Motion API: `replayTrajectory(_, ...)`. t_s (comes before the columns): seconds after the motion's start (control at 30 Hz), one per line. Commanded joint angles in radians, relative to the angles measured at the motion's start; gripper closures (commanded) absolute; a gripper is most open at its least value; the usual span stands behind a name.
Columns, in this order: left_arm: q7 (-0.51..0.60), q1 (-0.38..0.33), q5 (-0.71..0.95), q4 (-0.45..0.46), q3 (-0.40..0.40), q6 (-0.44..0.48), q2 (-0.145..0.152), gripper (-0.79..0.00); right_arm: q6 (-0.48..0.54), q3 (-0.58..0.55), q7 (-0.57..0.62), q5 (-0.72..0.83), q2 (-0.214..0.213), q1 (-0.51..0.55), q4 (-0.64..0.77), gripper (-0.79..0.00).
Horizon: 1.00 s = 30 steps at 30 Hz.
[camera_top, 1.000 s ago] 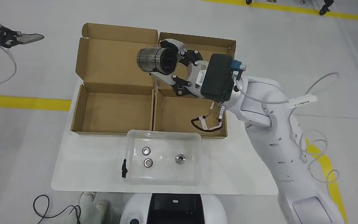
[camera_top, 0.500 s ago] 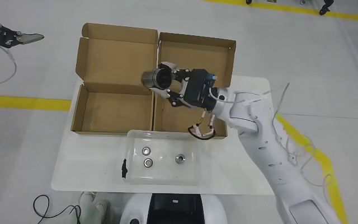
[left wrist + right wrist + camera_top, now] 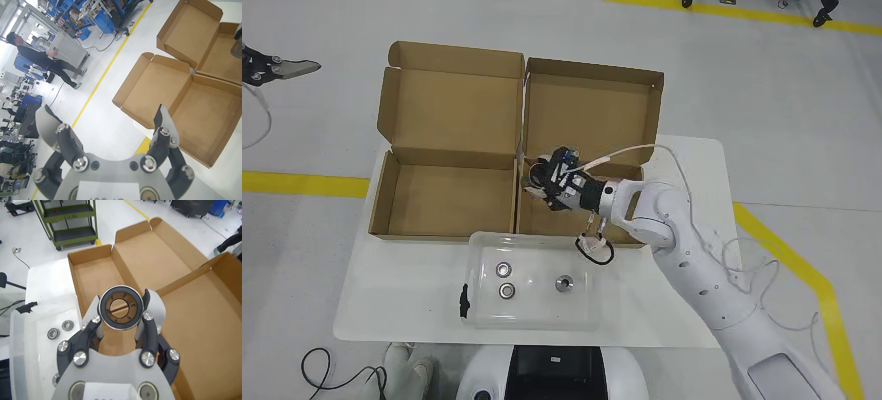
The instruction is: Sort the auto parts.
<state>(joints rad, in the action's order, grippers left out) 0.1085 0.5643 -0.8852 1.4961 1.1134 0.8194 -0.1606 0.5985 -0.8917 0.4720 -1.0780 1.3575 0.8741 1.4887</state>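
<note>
Holding entry: sleeve (image 3: 102,310), a short hollow metal cylinder with a dark rim, is clamped between the fingers (image 3: 154,306) of the right gripper (image 3: 122,303), one finger on each side of its outer wall. The open bore faces the wrist camera, and cardboard shows through it.

Position: the sleeve is held high over the tray of the right box (image 3: 587,120), close to the wall where that box meets the left box (image 3: 442,200). The sleeve does not touch the tray floor. Both boxes are open cardboard, lids raised, side by side and touching, at the far part of the desk (image 3: 682,200).

Near side of the desk: a clear bin (image 3: 532,238) lies just in front of the boxes. Inside it, two bearings (image 3: 504,269) sit close together toward the left, and a third small metal part (image 3: 564,284) lies apart from them toward the right. A black scrap (image 3: 463,300) hangs at the bin's left wall.

Left gripper (image 3: 103,113): fingers wide apart, nothing between them, held out over the floor well to the left of the boxes.
</note>
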Motion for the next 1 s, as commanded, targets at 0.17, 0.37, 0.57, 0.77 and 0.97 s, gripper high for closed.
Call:
replayTrajectory(0.17,0.0,0.0,0.0,0.0,0.0,0.0,0.0,-0.785,-0.051,0.063,0.135,0.036,0.02,-0.054,-0.116,0.0)
replayTrajectory(0.37,0.0,0.0,0.0,0.0,0.0,0.0,0.0,-0.785,-0.104,0.124,0.167,0.035,0.046,-0.104,-0.217,0.0)
replayTrajectory(0.57,0.0,0.0,0.0,0.0,0.0,0.0,0.0,-0.785,-0.137,0.177,0.152,0.038,0.076,-0.145,-0.314,0.0)
replayTrajectory(0.77,0.0,0.0,0.0,0.0,0.0,0.0,0.0,-0.785,-0.162,0.215,0.136,0.042,0.103,-0.179,-0.402,0.0)
replayTrajectory(0.97,0.0,0.0,0.0,0.0,0.0,0.0,0.0,-0.785,-0.139,0.241,0.098,0.021,0.121,-0.2,-0.461,-0.289)
